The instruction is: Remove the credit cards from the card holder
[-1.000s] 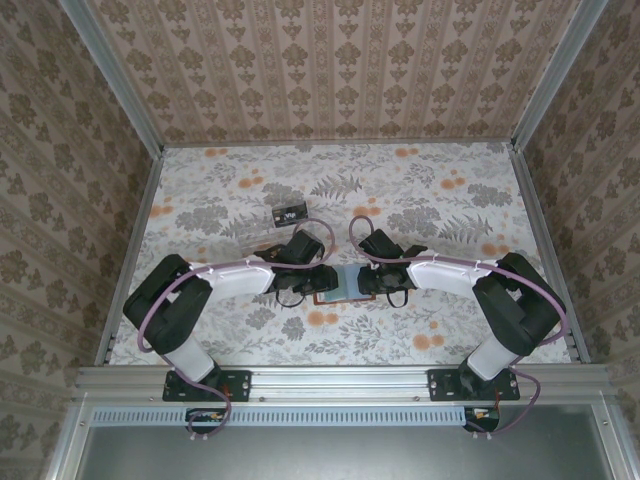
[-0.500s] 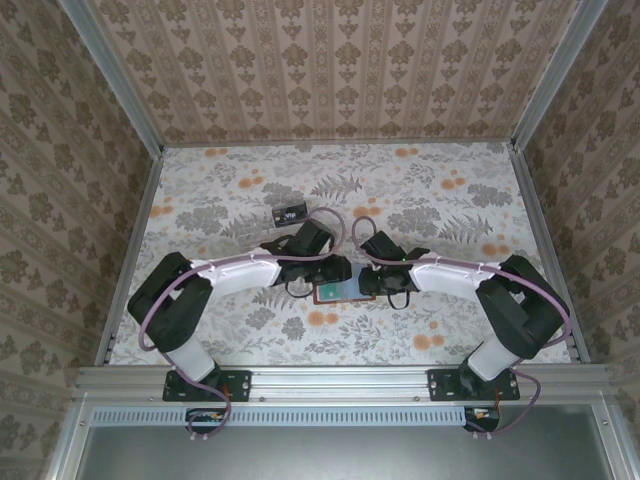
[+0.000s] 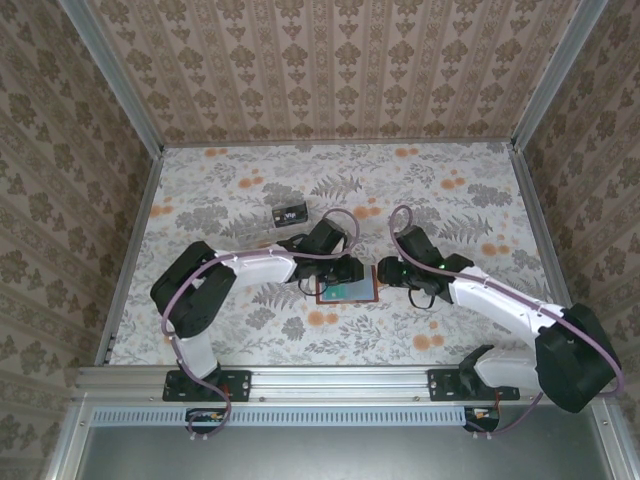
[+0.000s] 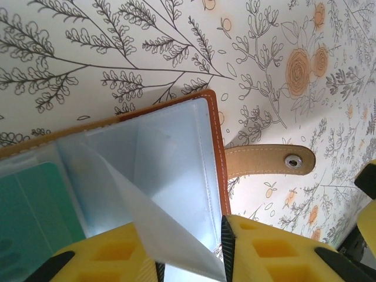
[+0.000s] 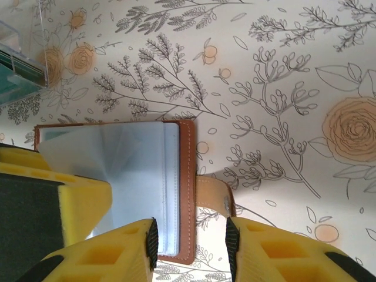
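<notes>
The left jaws stand part-way apart, clenched on nothing. A clear sleeve leaf [image 4: 158, 229] of the card holder [image 4: 176, 141] slants down into the gap between their yellow fingers [image 4: 276, 258], and it looks loose there. The right jaws are also released. They hover above and just right of the holder's brown stitched edge; they do not press on it.

The holder lies open and flat, blue-grey lining up, on the flowered worktop [image 3: 450, 190] between the two arms, near the middle and towards the near edge. A green card [image 4: 29, 200] sits inside one sleeve. A clear plastic piece [image 5: 23, 59] with something green in it lies apart from the holder.

I judge the step to be getting into the sleeves, with no card out yet. The next move calls for the left jaws to close on the leaf or reach past it to the card's edge. The right jaws should pin the brown edge so the holder does not slide or fold shut.
</notes>
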{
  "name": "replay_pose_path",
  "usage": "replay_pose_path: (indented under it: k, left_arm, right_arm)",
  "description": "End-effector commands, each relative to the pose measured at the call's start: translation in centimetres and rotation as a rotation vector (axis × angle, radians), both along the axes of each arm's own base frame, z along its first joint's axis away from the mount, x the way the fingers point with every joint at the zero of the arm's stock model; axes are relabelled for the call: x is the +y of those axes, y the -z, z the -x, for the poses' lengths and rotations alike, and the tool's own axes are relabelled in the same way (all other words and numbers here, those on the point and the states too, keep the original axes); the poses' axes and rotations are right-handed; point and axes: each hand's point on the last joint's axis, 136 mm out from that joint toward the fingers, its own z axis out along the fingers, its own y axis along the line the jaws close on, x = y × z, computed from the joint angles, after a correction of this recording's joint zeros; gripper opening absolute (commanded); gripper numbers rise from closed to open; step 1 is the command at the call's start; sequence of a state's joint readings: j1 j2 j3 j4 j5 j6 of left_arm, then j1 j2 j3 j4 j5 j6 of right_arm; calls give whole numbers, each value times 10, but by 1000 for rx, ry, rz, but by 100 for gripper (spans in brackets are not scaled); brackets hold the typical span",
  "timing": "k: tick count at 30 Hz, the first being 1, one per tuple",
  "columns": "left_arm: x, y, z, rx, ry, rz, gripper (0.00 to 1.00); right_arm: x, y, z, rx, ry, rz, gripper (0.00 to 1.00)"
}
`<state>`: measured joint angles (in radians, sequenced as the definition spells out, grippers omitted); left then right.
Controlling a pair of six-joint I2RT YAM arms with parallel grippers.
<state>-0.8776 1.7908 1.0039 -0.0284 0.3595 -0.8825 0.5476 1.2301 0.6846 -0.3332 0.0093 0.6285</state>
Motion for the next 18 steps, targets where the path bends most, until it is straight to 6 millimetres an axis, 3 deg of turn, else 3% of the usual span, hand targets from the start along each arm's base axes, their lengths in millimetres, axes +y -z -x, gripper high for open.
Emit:
replay_pose_path:
  k: [1,4,12,18]
  left_arm:
    - [4,-14,0,-35,-10,16,31]
    - [22,-17,0,-44,-44,0,26]
    - [61,-14,7,-62,-102,-37,24]
    - [82,-8,8,-71,-130,-53,21]
  right_arm:
    - [6,0,6,19,-12,-55,39]
    - [20,-5,5,29,-45,-112,39]
    - [44,-21,-2,18,-93,-161,39]
    - [71,-17,-4,58,-132,-208,33]
